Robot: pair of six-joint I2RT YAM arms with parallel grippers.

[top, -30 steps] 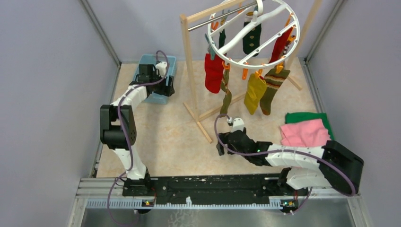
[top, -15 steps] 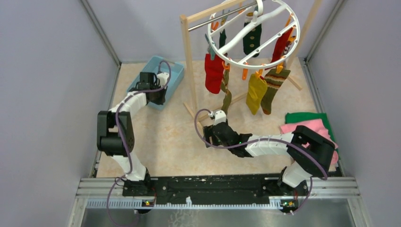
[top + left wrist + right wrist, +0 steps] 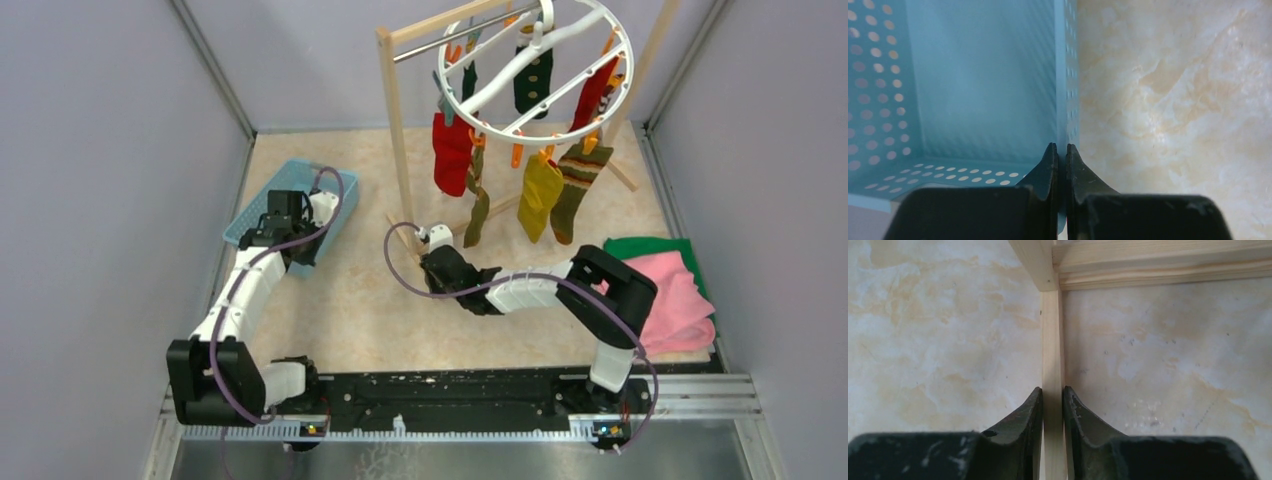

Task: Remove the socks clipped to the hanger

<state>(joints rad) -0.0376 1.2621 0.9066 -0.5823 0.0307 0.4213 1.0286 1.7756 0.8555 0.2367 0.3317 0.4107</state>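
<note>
- And the left end effector is pinched narrow on the blue basket wall, no sock showing inside.
- The right end effector clamps the wooden rack foot.
- The socks hang clipped to the hanger, above and beyond it: 0 off, by my count.

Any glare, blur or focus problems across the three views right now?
Top external: even diffuse light, soft shadows, no glare, sharp; hanger is cropped by the top edge. Left wrist: fingers dark and soft, blue basket holes blurred at the left. Right wrist: wooden rack bar sharp, fingers underexposed.
</note>
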